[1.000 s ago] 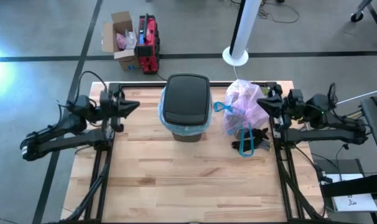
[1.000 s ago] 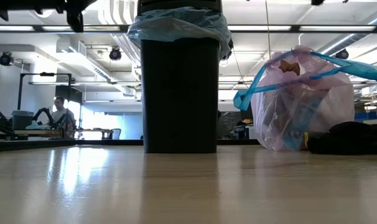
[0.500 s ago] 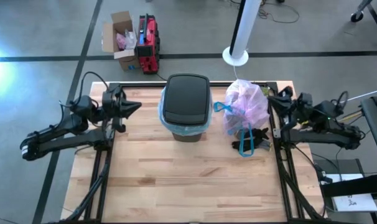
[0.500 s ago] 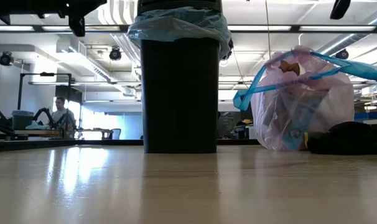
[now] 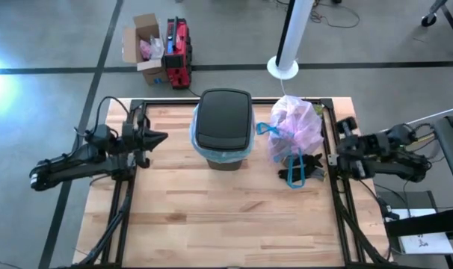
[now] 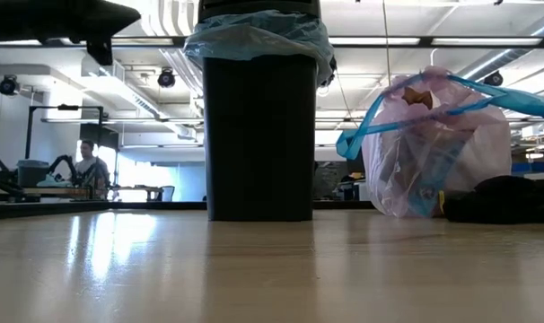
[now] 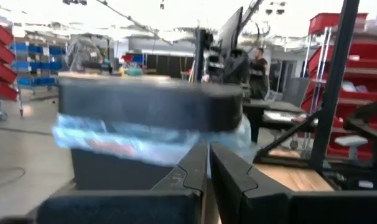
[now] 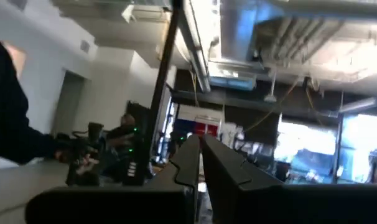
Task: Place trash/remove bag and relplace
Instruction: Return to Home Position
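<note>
High view has the lid (image 5: 225,118) seated on the bin (image 6: 258,135) at the table's (image 5: 226,217) far middle, with a blue liner (image 5: 225,155) folded out over the rim beneath it. The bag (image 5: 295,127), full and gathered at the top by its blue loops (image 5: 266,129), sits on the table just to the bin's right. The low view shows a clear gap between the two, and a brown bit of trash (image 6: 418,97) shows through the bag's top. A dark heap (image 5: 303,169) that I cannot identify lies against the bag's near side. The left gripper (image 5: 161,137) hangs over the table's left edge, pointing at the bin but well apart from it. Its wrist view shows the fingers pressed together with nothing between them. The right gripper (image 8: 200,143) is over the table's right edge, beyond the bag, and tipped up toward the ceiling. Its fingers are likewise clenched and hold nothing. With the bin lined and closed and the full bag out, I judge the job not yet finished, and both arms are on the move. The left arm needs to reach in toward the bin, and the right one toward the bag's loops and the dark heap.
</note>
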Motion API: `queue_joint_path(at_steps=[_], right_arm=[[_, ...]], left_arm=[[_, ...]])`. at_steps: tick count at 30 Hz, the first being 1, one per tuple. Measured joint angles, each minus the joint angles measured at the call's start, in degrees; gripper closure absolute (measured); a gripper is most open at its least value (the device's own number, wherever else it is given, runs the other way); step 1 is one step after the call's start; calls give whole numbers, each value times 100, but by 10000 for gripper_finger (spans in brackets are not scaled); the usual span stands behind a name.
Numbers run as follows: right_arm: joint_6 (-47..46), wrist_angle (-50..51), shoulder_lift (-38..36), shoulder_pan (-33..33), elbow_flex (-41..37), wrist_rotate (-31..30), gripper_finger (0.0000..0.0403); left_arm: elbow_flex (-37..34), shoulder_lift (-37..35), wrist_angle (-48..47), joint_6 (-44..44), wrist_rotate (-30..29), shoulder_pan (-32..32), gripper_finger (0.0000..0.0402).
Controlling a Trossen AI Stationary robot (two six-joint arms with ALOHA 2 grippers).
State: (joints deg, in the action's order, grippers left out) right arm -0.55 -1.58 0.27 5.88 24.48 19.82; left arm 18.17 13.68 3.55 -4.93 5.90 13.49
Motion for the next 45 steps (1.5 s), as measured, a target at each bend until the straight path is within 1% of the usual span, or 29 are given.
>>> queue_joint_path(at_steps=[2, 5, 8, 11, 15, 18, 21, 25, 26, 30, 33, 36, 38, 40, 43, 45], right_arm=[[-119, -95, 90, 1, -208, -372, 394], [-334, -190, -4, 1, -708, -770, 394], [-634, -741, -30, 1, -1249, -890, 394], [-901, -1236, 82, 1, -1814, -951, 394], [-934, -1870, 125, -1, -2372, -950, 394], [-841, -1843, 98, -1, -2379, -1195, 394], [-581, -1723, 12, 5, -2382, -1247, 394], [-587, -1437, -29, 3, -2382, -1237, 394], [-595, -1434, -26, 3, -2382, -1238, 394], [-613, -1488, -28, 3, -2382, -1234, 394], [-694, -1499, -28, 3, -2382, -1234, 394], [-695, -1500, -28, 3, -2382, -1234, 394], [-702, -1500, -28, 3, -2384, -1234, 394], [-702, -1507, -28, 3, -2384, -1231, 394], [-700, -1504, -28, 3, -2384, -1201, 394], [-700, -1470, -28, 3, -2384, -1225, 394]], left_arm=[[-141, -9, 8, 11, -236, -305, 397], [-429, -52, 125, 13, -427, -775, 397], [-721, -69, 422, 12, -794, -1279, 397], [-1096, -115, 1024, 104, -1199, -1748, 397], [-1698, -138, 1959, 127, -1291, -2246, 397], [-1718, -123, 1655, 26, -1457, -2437, 397], [-1720, -120, 1528, 2, -1588, -2419, 397], [-1757, -125, 1125, -9, -1548, -2408, 397], [-1757, -117, 1017, -56, -1437, -2401, 397], [-1757, -68, 1021, -199, -589, -2388, 397], [-1757, -81, 1008, -132, -346, -2263, 397], [-1759, -92, 884, -162, 156, -1760, 397], [-1759, -92, 872, -162, 655, -1244, 397], [-1758, -93, 901, -138, 996, -710, 397], [-1754, -135, 1079, -6, 1160, -150, 397], [-1753, -168, 1200, 122, 1106, -19, 397]])
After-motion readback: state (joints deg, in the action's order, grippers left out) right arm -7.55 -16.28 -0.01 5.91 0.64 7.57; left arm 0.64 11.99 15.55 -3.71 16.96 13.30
